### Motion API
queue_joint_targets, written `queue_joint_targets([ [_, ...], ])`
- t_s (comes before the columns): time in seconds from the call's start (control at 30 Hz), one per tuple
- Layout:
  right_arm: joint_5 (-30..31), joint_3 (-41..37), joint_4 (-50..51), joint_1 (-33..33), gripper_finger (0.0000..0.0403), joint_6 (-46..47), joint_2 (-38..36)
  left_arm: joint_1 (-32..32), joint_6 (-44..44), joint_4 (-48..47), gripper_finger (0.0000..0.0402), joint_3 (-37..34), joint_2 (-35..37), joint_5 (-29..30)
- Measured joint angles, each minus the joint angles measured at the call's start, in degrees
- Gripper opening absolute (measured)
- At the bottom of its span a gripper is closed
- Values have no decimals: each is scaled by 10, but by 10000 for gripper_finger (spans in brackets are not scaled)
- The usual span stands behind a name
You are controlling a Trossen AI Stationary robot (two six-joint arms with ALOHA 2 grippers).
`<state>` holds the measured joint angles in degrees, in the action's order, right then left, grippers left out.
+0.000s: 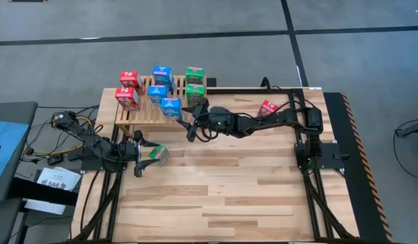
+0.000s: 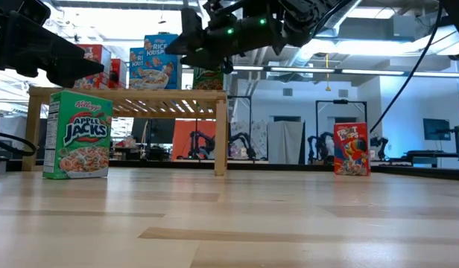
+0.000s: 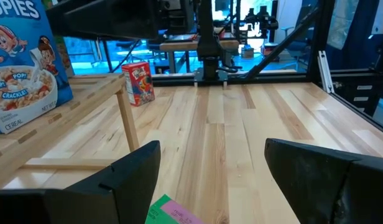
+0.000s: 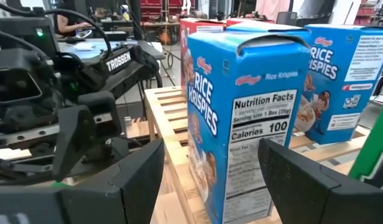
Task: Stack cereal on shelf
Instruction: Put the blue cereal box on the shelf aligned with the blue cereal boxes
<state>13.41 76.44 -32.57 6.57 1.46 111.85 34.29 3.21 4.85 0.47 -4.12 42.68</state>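
two open grippers (image 3: 210, 180) (image 4: 210, 180), empty; boxes read "rice krispies" (image 4: 241, 124), "apple jacks" (image 2: 78, 134).

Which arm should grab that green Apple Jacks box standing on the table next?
Left. The left gripper hangs open right over the green Apple Jacks box, whose top shows between its fingers. The right gripper is open at the shelf, facing a blue box.

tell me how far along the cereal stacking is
Done: seven boxes stand on the shelf, two red, three blue, two green. In hand: the left gripper is open above a green box; the right gripper is open by the newest blue box. Left: that green box and a red box.
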Motion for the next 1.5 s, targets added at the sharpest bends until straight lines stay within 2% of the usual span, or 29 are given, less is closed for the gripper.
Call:
queue_joint_targets([
  [0.6, -1, 39, 43, -1, 286, 15, 2, 0, 0, 0, 281, 0, 0, 0],
  [0.67, 1, 51, 21, -1, 286, 17, 28, 0, 0, 0, 281, 0, 0, 0],
  [0.8, -9, 92, 49, -1, 286, 28, 69, 0, 0, 0, 281, 0, 0, 0],
  [1.0, -14, 141, 87, -1, 286, 31, 83, 0, 0, 0, 281, 0, 0, 0],
  [1.5, -15, 154, 103, -14, 286, 42, 84, 0, 0, 0, 281, 0, 0, 0],
])
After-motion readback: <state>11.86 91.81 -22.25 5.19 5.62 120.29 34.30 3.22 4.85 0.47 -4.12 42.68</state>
